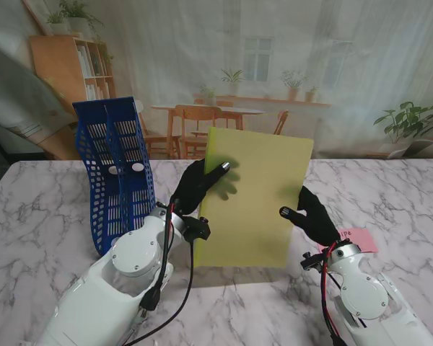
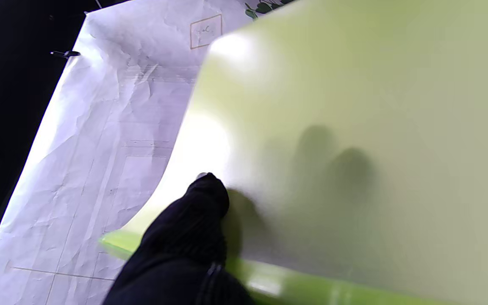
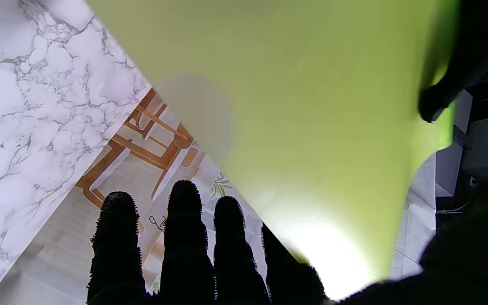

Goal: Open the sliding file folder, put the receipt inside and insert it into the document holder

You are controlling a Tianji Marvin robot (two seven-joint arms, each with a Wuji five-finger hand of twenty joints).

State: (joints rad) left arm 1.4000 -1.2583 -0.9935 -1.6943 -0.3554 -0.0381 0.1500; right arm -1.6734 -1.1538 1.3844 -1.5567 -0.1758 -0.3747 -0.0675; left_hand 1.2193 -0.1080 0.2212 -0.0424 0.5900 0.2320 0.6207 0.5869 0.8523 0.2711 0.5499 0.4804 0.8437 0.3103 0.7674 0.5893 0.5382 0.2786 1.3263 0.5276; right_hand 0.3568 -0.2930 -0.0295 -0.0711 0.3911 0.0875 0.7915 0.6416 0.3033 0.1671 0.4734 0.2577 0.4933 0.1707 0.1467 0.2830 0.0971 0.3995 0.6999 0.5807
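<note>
you see left hand (image 1: 199, 184) fingers closed on upright green folder (image 1: 256, 202) | right hand (image 1: 312, 213) open at its right edge | blue document holder (image 1: 115, 169) just left | pink receipt (image 1: 357, 238) on surface

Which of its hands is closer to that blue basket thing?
The left hand. It grips the green folder's left edge right beside the blue document holder; the right hand is at the folder's far right edge, well away.
</note>
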